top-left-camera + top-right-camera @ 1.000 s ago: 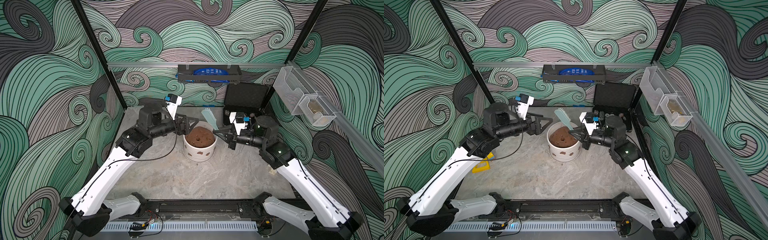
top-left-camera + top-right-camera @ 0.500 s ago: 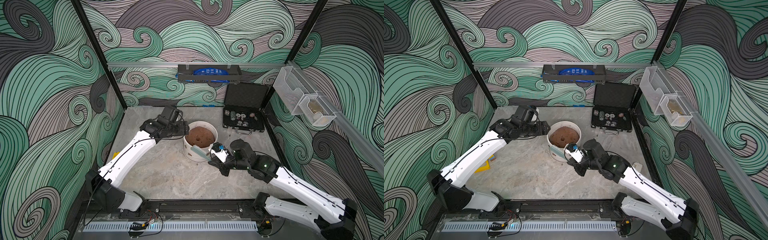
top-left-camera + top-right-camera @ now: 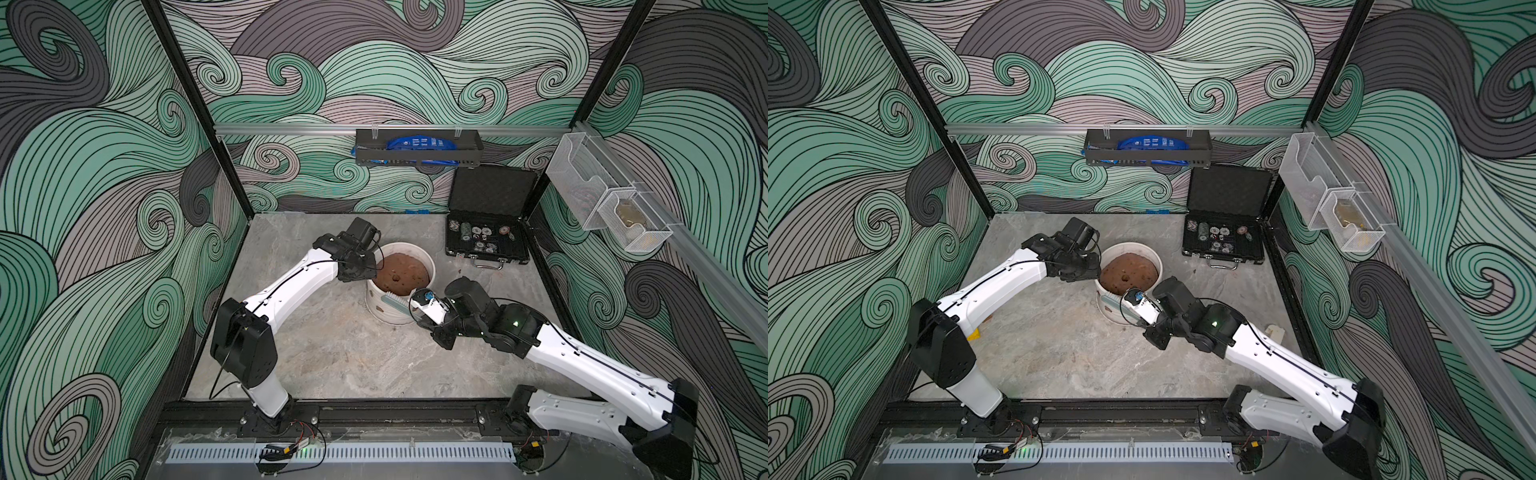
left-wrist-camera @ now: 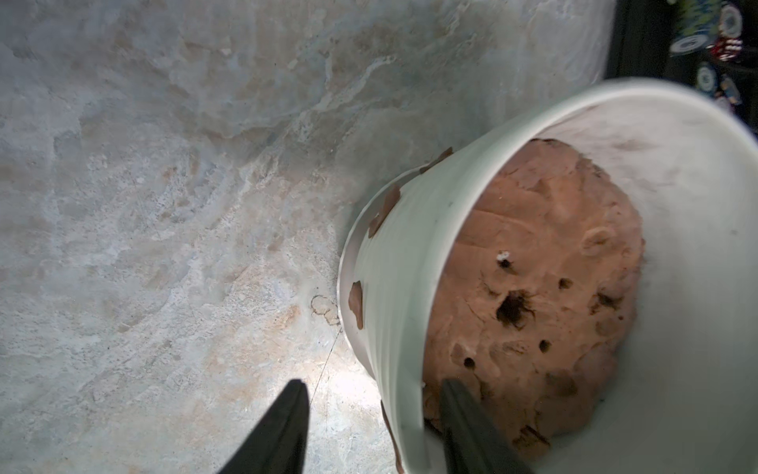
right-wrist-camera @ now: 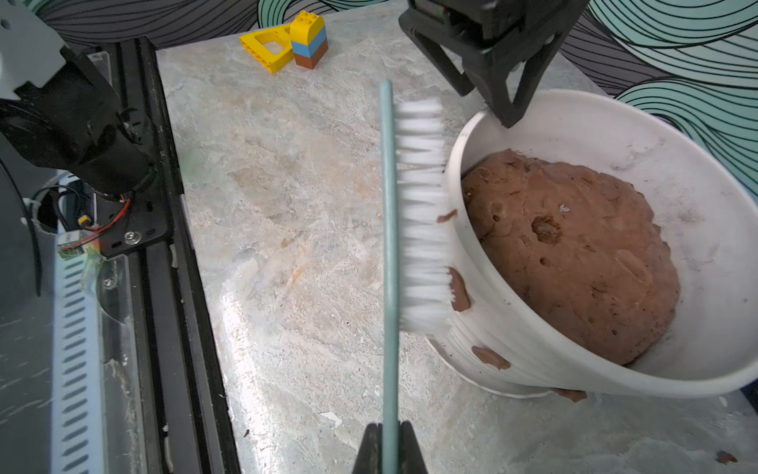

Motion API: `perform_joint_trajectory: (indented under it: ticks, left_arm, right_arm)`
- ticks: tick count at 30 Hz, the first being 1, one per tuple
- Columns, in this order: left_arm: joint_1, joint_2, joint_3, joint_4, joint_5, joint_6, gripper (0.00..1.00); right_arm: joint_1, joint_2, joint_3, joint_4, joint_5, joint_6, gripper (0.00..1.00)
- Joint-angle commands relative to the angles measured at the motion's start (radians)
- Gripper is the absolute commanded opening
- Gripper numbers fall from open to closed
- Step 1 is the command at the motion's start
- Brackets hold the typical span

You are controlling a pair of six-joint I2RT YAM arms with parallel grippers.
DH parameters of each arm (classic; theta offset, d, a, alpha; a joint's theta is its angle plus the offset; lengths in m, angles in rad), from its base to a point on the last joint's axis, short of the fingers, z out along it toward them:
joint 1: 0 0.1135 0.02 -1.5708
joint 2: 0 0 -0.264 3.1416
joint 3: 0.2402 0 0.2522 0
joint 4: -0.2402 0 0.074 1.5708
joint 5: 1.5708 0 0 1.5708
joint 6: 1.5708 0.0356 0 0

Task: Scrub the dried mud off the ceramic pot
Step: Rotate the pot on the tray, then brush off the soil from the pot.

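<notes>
The ceramic pot is standing on the grey stone-patterned table, about midway between left and right and a little towards the far side, and it is carrying a rounded brown soil mass pocked with small holes. The dried mud is clinging in several small reddish-brown blotches to the ribbed outer wall, mostly on the near-left side. The right pincer is clamping the thin teal handle of a brush, jaws narrow around it, and is holding the brush along the pot's near-left wall. The white bristles are pressing against that wall and touching two of the blotches. The left pincer is reaching in from the left and straddling the pot's left rim with its jaws apart: one finger is sitting inside the pot over the soil and the other is hanging outside, with a gap showing between that outer finger and the wall. An open black case of poker chips is lying at the far right of the table, well apart from the pot. Some yellow toy bricks are lying by the table's left edge.
</notes>
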State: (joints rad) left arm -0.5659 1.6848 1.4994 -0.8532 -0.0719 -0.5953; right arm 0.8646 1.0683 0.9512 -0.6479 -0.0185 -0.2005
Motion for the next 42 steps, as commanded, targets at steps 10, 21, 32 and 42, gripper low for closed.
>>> perform_joint_trajectory:
  ticks: [10,21,32,42]
  left_arm:
    - [0.003,0.127,0.147,-0.112,-0.046,0.037,0.23]
    - [0.004,0.168,0.208,-0.152,-0.076,0.081,0.07]
    - [0.004,0.193,0.237,-0.147,-0.077,0.139,0.01]
    - [0.006,0.196,0.237,-0.129,-0.068,0.195,0.0]
  right_arm:
    - [0.005,0.048,0.039,-0.088,0.098,-0.082,0.0]
    - [0.008,0.116,0.065,-0.078,0.106,-0.107,0.0]
    - [-0.017,0.211,0.087,-0.074,0.139,-0.106,0.0]
    - [-0.054,0.235,0.084,-0.093,0.169,-0.082,0.0]
